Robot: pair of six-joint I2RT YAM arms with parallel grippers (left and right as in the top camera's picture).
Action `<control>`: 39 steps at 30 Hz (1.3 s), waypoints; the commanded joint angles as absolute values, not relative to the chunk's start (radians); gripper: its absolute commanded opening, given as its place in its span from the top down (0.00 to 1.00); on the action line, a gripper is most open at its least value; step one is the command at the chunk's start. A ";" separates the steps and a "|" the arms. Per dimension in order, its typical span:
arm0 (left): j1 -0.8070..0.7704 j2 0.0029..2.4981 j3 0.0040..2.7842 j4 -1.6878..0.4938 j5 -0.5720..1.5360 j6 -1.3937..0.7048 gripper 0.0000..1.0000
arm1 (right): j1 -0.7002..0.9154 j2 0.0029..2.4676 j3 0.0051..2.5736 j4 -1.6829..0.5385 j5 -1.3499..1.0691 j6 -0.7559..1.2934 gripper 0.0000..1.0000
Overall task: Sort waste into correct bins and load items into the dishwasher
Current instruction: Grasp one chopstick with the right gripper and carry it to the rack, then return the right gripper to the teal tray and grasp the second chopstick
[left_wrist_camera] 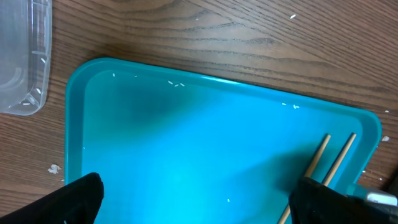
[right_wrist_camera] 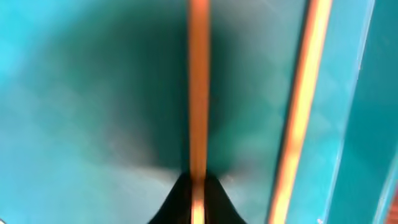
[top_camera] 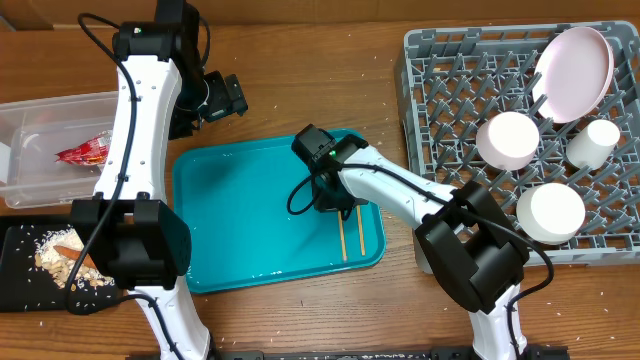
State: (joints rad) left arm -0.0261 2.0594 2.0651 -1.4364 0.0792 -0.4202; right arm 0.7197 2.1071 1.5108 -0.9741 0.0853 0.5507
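Two thin wooden chopsticks (top_camera: 343, 240) lie on the teal serving tray (top_camera: 250, 220) near its right edge. My right gripper (top_camera: 335, 205) is down on the tray, shut on one chopstick (right_wrist_camera: 198, 93), which runs straight out from between the fingertips of the right gripper (right_wrist_camera: 198, 199). The other chopstick (right_wrist_camera: 301, 112) lies free to its right. My left gripper (left_wrist_camera: 199, 199) hangs open over the tray's far side with nothing between its fingers (left_wrist_camera: 78, 199). The grey dishwasher rack (top_camera: 440, 90) holds a pink plate (top_camera: 572, 72), a bowl (top_camera: 508, 138), a cup (top_camera: 594, 140) and another round dish (top_camera: 550, 212).
A clear tub (top_camera: 40, 150) at the left holds a red wrapper (top_camera: 85, 150). In front of it a black tray (top_camera: 20, 260) holds beige scraps (top_camera: 60, 258) and an orange stick (top_camera: 68, 250). Small crumbs dot the wooden table (top_camera: 300, 60).
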 commanded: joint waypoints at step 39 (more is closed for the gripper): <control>-0.033 2.048 2.057 -1.435 0.086 -0.434 0.00 | 0.071 2.094 2.020 -1.236 -0.211 0.026 0.50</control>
State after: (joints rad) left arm -0.0261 2.0594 2.0651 -1.4361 0.0788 -0.4202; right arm 0.0624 2.0899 2.0167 -1.2388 -0.1902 0.0360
